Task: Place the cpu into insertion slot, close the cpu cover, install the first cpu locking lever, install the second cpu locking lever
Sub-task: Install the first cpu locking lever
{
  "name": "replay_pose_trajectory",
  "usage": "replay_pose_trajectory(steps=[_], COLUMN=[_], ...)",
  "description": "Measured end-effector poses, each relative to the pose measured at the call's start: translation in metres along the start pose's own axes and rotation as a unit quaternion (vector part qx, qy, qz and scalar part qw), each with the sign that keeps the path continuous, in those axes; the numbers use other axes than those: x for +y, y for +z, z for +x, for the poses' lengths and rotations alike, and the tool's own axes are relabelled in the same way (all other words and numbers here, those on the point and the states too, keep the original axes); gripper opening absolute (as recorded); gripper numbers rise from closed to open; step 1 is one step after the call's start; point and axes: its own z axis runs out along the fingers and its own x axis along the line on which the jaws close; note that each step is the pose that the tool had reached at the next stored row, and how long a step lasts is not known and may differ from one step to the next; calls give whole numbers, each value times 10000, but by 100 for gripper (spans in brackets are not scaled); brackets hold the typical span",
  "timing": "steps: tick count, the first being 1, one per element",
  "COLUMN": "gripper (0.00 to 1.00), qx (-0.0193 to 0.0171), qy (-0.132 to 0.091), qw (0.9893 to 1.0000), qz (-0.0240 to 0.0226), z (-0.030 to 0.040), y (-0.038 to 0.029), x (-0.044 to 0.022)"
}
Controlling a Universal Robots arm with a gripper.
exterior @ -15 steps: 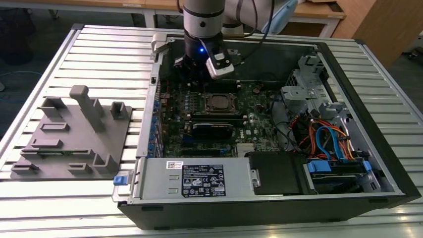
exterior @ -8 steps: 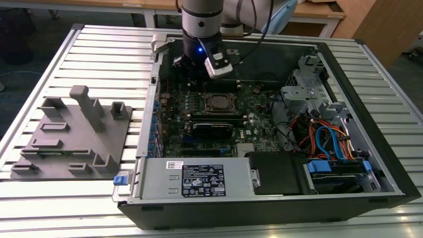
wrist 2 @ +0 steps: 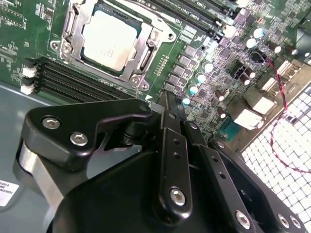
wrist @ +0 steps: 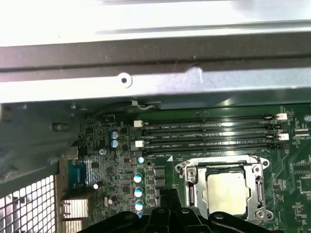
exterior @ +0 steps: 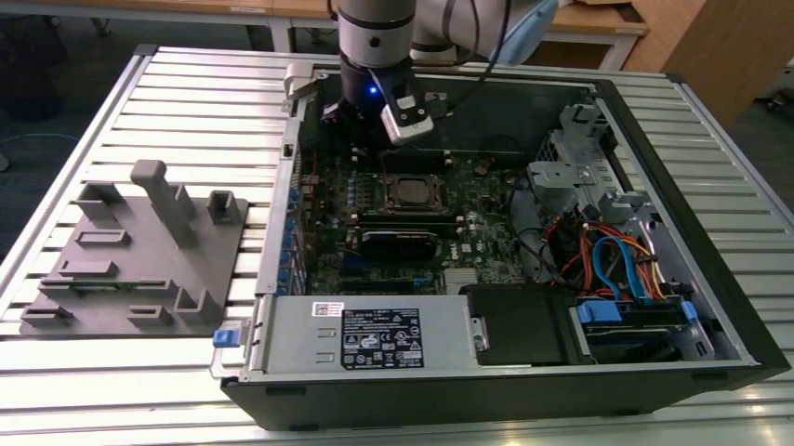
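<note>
So the small square cpu with the dull silver-tan top [wrist 2: 109,41] is sitting in the insertion slot, the square silver-rimmed socket [wrist 2: 62,47] on the green motherboard [exterior: 478,214]. The thin silver frame cpu cover [wrist 2: 150,46] lies flat around it. The black gripper [wrist 2: 167,97] hangs over the board on the far side of the socket, not touching it, fingers pressed together on nothing. The open black computer case [exterior: 496,390] rests on the slatted metal worktop [exterior: 125,390].
</note>
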Motion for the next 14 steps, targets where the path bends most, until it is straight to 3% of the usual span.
replay_pose_trajectory(steps=[8, 14], gripper=[10, 10], qx=[1, 2], qy=[-3, -9], qw=[10000, 10000], qz=[-13, -14], z=[14, 21], y=[1, -36], x=[81, 118])
